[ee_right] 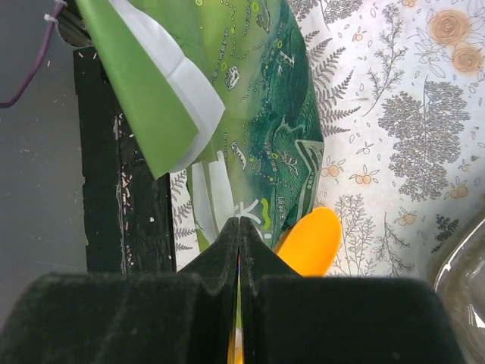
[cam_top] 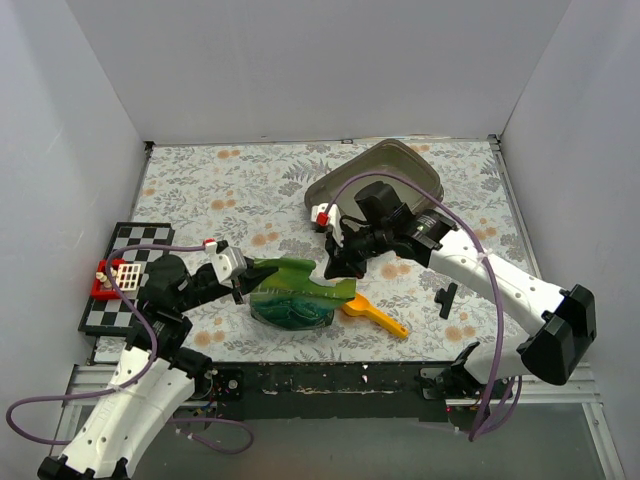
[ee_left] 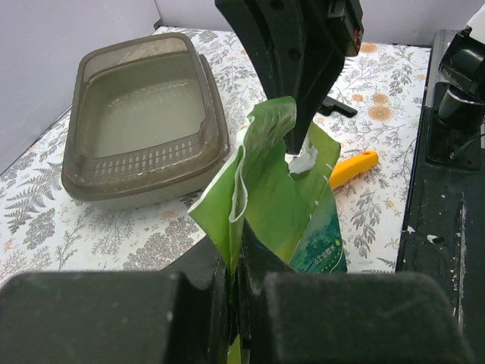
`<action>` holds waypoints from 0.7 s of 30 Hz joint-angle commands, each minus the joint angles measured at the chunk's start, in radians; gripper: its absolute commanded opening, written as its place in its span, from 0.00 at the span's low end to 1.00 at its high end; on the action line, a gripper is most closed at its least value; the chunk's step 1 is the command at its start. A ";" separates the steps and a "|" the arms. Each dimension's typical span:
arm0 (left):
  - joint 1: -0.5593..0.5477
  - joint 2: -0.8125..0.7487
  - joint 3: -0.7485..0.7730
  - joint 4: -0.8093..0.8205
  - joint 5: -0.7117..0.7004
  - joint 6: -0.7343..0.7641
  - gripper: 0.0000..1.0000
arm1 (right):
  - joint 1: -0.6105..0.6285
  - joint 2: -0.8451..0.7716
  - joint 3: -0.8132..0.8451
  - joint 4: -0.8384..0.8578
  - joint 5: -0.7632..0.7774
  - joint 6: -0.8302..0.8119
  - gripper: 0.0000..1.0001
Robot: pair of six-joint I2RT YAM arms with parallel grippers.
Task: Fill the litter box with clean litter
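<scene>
Your left gripper (ee_left: 235,265) has its jaws closed on the left edge of the green bag (cam_top: 295,298), with the crumpled plastic pinched flat between the pads. Your right gripper (ee_right: 239,231) is closed too, clamping the bag's right end; its wrist view shows the printed film caught in the seam between the fingers. The bag sits near the middle of the table (cam_top: 200,190), stretched between the two grippers, with a loose flap standing up in the left wrist view.

The litter box (cam_top: 375,180) is at the far right of the table, beyond the bag and behind your right wrist, sitting at an angle to the table edges. From the left wrist view you see its inside as a smooth pale grey.

The yellow scoop (cam_top: 378,318) lies just right of the bag, touching its edge, handle pointing near-right. A checkerboard (cam_top: 125,285) rests at the left edge.
</scene>
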 commanded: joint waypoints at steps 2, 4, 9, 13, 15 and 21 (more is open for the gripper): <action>-0.003 -0.027 -0.011 0.053 -0.028 -0.016 0.00 | -0.004 0.022 0.048 0.028 -0.081 -0.022 0.01; -0.003 -0.031 -0.015 0.053 -0.033 -0.019 0.00 | -0.004 0.027 0.045 0.036 -0.102 -0.016 0.01; -0.003 -0.032 -0.029 0.067 -0.040 -0.022 0.00 | -0.001 0.012 0.019 0.037 -0.127 -0.014 0.01; -0.003 -0.038 -0.041 0.078 -0.048 -0.025 0.00 | 0.014 -0.005 -0.004 0.046 -0.136 -0.006 0.01; -0.003 -0.041 -0.047 0.082 -0.053 -0.025 0.00 | 0.022 -0.001 -0.010 0.053 -0.139 -0.003 0.01; -0.003 -0.057 -0.054 0.099 -0.063 -0.033 0.00 | 0.054 0.042 0.005 0.051 -0.145 0.006 0.01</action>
